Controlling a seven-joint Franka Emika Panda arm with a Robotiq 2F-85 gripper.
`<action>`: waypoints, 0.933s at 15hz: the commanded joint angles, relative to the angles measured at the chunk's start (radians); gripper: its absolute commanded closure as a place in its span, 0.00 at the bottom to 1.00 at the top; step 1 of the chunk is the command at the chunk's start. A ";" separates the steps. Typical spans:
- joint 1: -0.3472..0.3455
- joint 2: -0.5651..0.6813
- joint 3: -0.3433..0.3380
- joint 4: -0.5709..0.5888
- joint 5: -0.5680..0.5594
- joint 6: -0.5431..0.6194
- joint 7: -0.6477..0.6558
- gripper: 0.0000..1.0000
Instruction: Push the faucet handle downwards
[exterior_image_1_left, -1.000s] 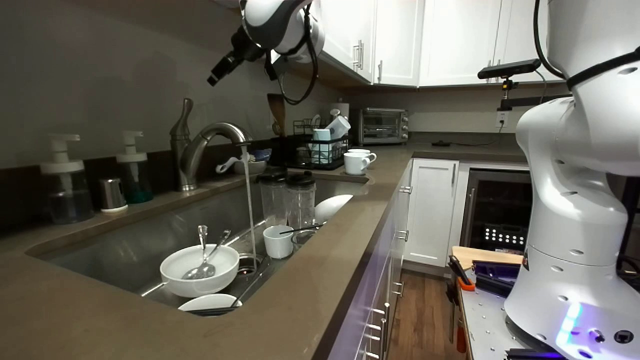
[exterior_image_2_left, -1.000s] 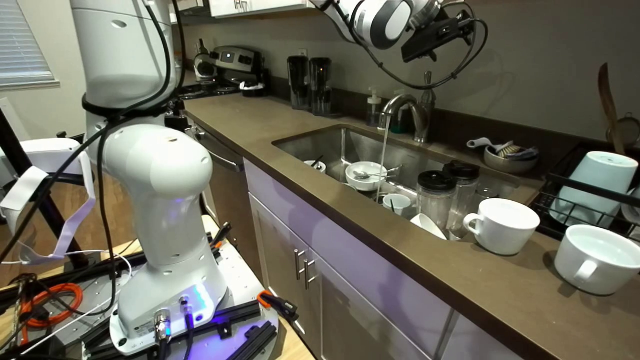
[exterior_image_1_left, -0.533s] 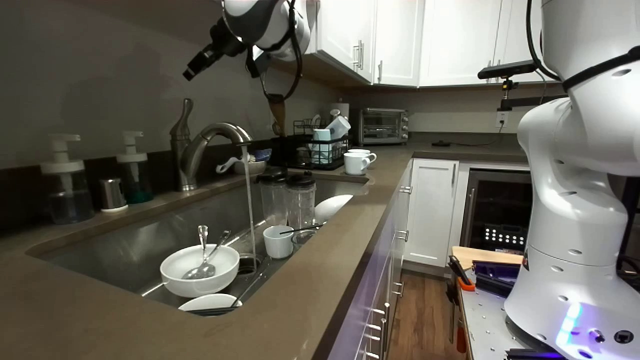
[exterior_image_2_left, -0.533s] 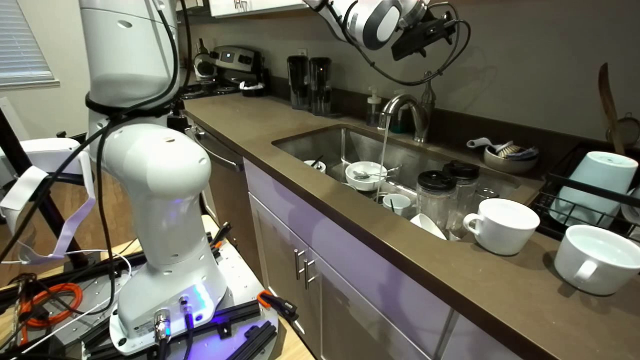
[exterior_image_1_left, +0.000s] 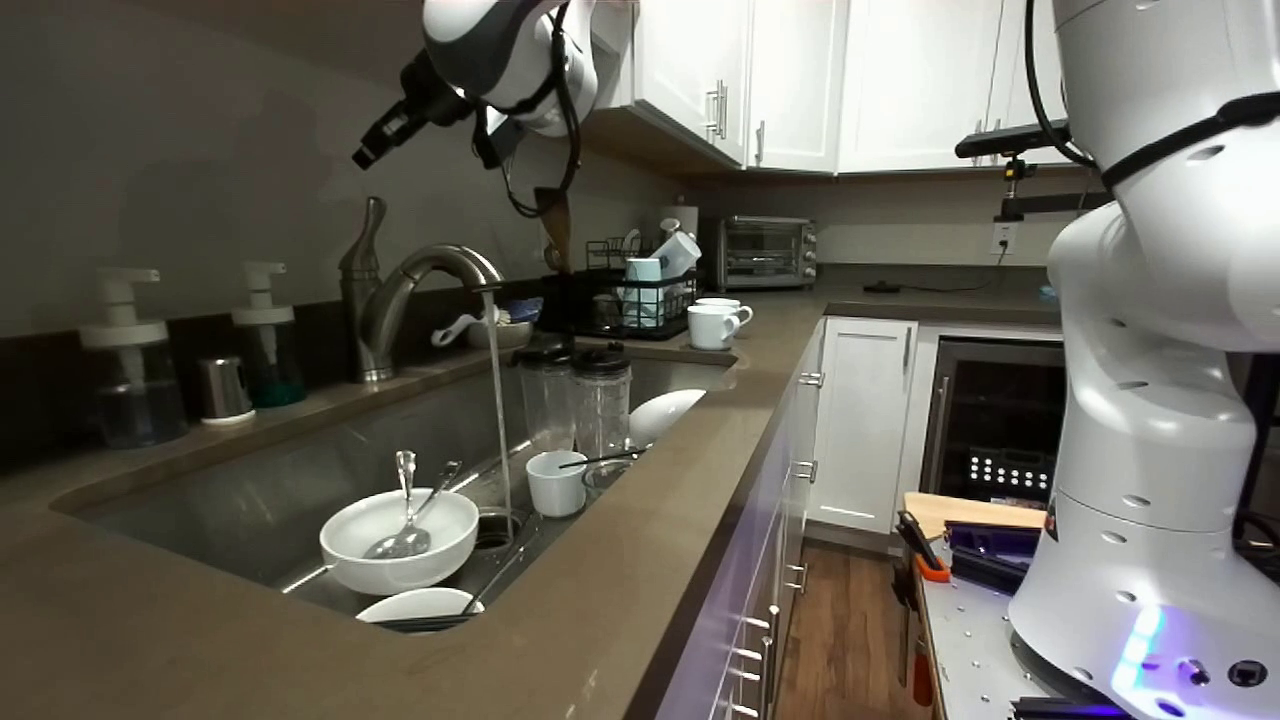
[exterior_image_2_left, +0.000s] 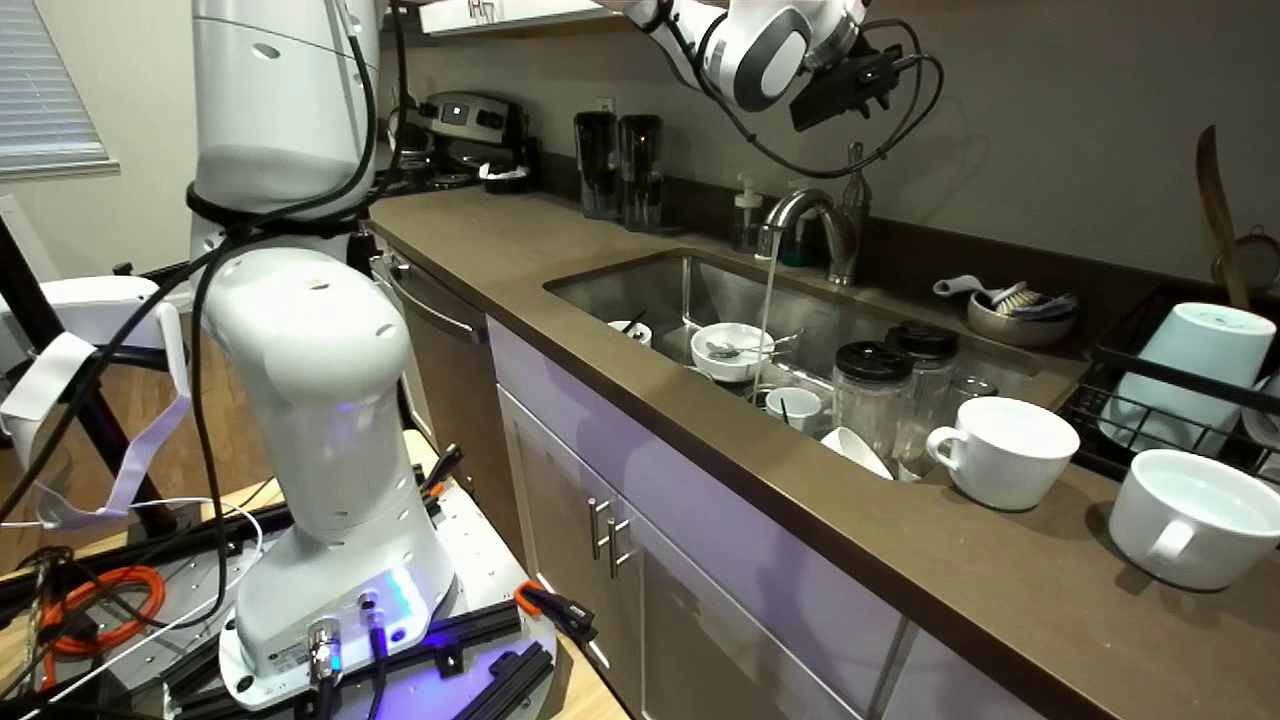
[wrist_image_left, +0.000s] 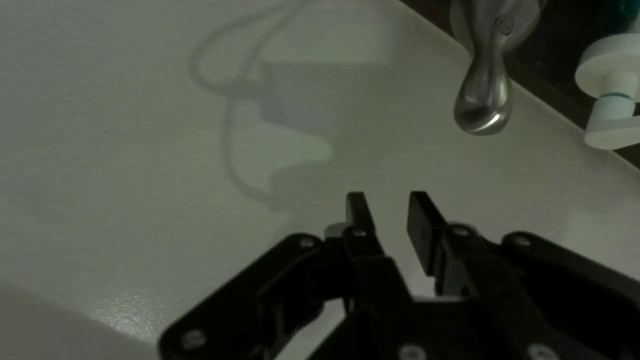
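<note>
The slim brushed-metal faucet handle (exterior_image_1_left: 370, 228) stands upright on the faucet body, behind the arched spout. The handle (exterior_image_2_left: 856, 165) also shows against the wall in an exterior view, and its rounded tip (wrist_image_left: 483, 107) appears at the upper right in the wrist view. My gripper (exterior_image_1_left: 364, 157) hangs just above the handle's top without touching it, angled down toward the wall. In the wrist view the gripper (wrist_image_left: 386, 197) has its fingers part-way apart, a bare gap between them. The handle lies ahead and to the right of the fingertips there.
Water runs from the spout (exterior_image_1_left: 445, 258) into the sink, which holds a white bowl (exterior_image_1_left: 400, 545) and other dishes. Soap bottles (exterior_image_1_left: 130, 360) stand left of the faucet. A dish rack (exterior_image_1_left: 655, 300) and white mugs (exterior_image_2_left: 1005, 450) sit farther along the counter. The wall is close behind.
In an exterior view my gripper has moved left, toward the wall, and now hangs over the handle. In the last half second it has dipped slightly. The handle has not moved and water still runs.
</note>
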 joint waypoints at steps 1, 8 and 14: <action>-0.084 0.048 0.087 0.059 0.039 0.016 -0.069 0.95; -0.247 0.098 0.297 0.122 0.046 -0.018 -0.109 0.94; -0.333 0.136 0.377 0.151 0.022 -0.028 -0.107 0.93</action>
